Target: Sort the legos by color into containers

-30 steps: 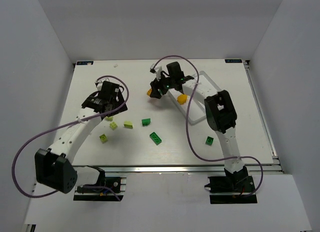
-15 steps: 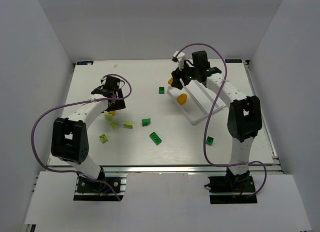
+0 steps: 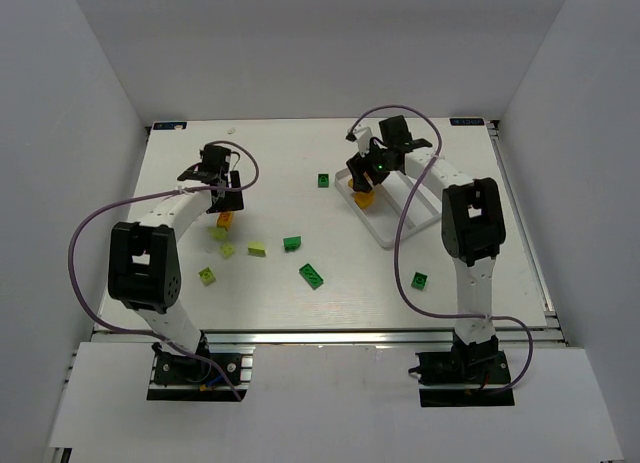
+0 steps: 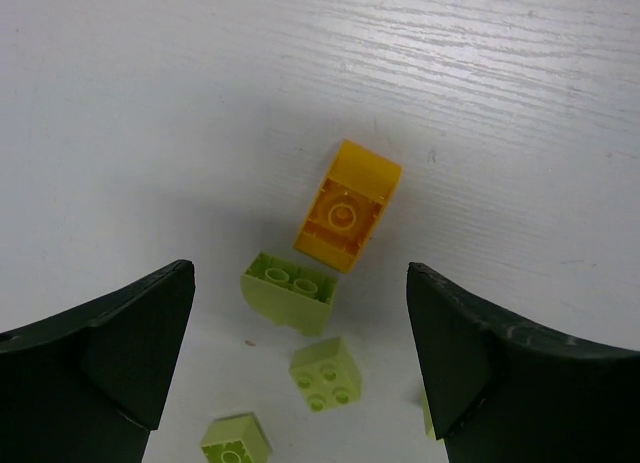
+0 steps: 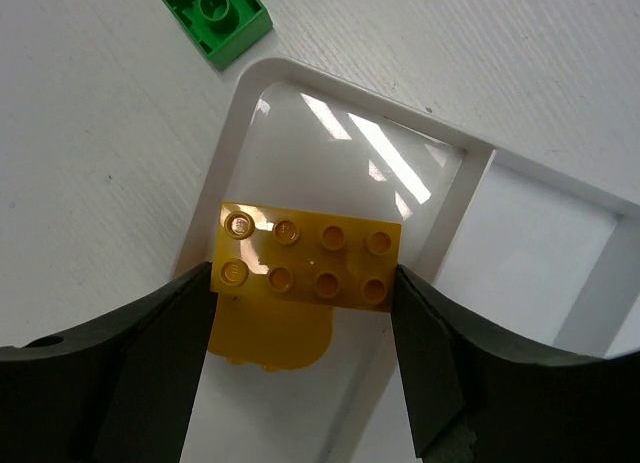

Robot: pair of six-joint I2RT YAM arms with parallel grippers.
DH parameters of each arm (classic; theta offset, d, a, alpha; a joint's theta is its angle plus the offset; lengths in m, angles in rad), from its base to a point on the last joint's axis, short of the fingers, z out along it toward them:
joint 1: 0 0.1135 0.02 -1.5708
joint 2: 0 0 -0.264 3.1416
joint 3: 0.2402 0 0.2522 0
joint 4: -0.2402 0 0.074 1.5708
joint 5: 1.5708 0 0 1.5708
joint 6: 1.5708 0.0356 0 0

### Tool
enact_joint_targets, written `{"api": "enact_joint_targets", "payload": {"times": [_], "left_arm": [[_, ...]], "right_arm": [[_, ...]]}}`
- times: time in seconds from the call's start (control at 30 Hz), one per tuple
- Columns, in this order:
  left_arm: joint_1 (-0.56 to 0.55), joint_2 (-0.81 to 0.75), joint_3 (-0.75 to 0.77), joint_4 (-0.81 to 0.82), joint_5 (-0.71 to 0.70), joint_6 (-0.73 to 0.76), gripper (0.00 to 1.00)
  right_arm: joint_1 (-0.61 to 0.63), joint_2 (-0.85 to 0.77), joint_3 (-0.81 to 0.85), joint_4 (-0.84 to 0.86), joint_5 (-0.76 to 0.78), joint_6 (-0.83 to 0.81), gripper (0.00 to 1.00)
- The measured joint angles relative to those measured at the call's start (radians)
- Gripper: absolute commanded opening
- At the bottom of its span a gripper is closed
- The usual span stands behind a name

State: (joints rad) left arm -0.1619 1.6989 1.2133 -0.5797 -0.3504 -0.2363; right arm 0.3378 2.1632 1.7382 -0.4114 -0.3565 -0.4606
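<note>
— Outside the tray (image 5: pixel 232 133)?
— You've four green legos (image 3: pixel 312 275), four pale legos (image 4: pixel 290 291), one loose orange lego (image 4: pixel 345 208). Right fingers (image 5: pixel 150 363) clamp an orange brick (image 5: pixel 305 263) over the tray's end compartment, half hiding an orange piece (image 5: pixel 270 345); left fingers (image 4: pixel 110 343) gape.

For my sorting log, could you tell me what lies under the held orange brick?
Another orange piece, in the tray's outer compartment; the brick hides its upper part.

The overhead camera sits above and behind me, looking down on the whole worktop (image 3: pixel 330 308). My left wrist camera looks closely down at the left side of the worktop and shares the small orange brick (image 4: pixel 347 205) (image 3: pixel 224 220). My right wrist camera, near the far edge, shares a corner of the tray (image 5: pixel 240 103) (image 3: pixel 410 209) and the dark green brick (image 5: pixel 217 18) (image 3: pixel 324 180).
</note>
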Motion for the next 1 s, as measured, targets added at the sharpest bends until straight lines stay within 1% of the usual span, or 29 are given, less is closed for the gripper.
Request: {"api": "enact_joint_targets", "payload": {"times": [0.03,0.1,0.23,0.33,0.37,0.43,0.47,0.57,0.6,0.67,0.73,0.77,0.87,1.0], "left_arm": [[0.008,0.003,0.000,0.006,0.005,0.007,0.96],[0.019,0.013,0.000,0.022,0.023,0.021,0.96],[0.040,0.061,0.005,0.043,0.061,0.054,0.95],[0.042,0.119,0.030,0.044,0.096,0.072,0.89],[0.042,0.139,0.036,0.048,0.108,0.079,0.83],[0.043,0.161,0.040,0.053,0.136,0.090,0.76],[0.043,0.168,0.040,0.054,0.151,0.094,0.71],[0.044,0.174,0.040,0.057,0.187,0.103,0.61],[0.044,0.174,0.039,0.058,0.192,0.106,0.52],[0.045,0.175,0.039,0.059,0.202,0.106,0.46],[0.045,0.175,0.037,0.060,0.206,0.107,0.36],[0.045,0.175,0.037,0.063,0.206,0.109,0.33],[0.045,0.174,0.036,0.071,0.212,0.106,0.28],[0.044,0.171,0.050,0.079,0.270,0.096,0.25]], "right_arm": [[0.002,0.007,0.006,-0.006,0.002,0.000,0.81],[0.003,0.019,0.024,-0.016,0.005,0.001,0.88],[0.002,0.024,0.049,-0.028,0.007,0.001,0.89],[-0.002,0.023,0.050,-0.034,0.005,0.002,0.89],[-0.003,0.021,0.047,-0.036,0.002,0.004,0.89],[-0.008,0.006,0.034,-0.040,-0.007,0.009,0.89],[-0.011,-0.007,0.025,-0.043,-0.012,0.012,0.89],[-0.025,-0.069,-0.008,-0.047,-0.029,0.025,0.89],[-0.030,-0.090,-0.016,-0.045,-0.037,0.031,0.89],[-0.043,-0.137,-0.028,-0.042,-0.050,0.040,0.89],[-0.053,-0.177,-0.037,-0.039,-0.065,0.048,0.89],[-0.058,-0.198,-0.047,-0.031,-0.071,0.054,0.89],[-0.071,-0.251,-0.087,-0.020,-0.086,0.059,0.89],[-0.082,-0.314,-0.166,-0.006,-0.099,0.058,0.89]]}}
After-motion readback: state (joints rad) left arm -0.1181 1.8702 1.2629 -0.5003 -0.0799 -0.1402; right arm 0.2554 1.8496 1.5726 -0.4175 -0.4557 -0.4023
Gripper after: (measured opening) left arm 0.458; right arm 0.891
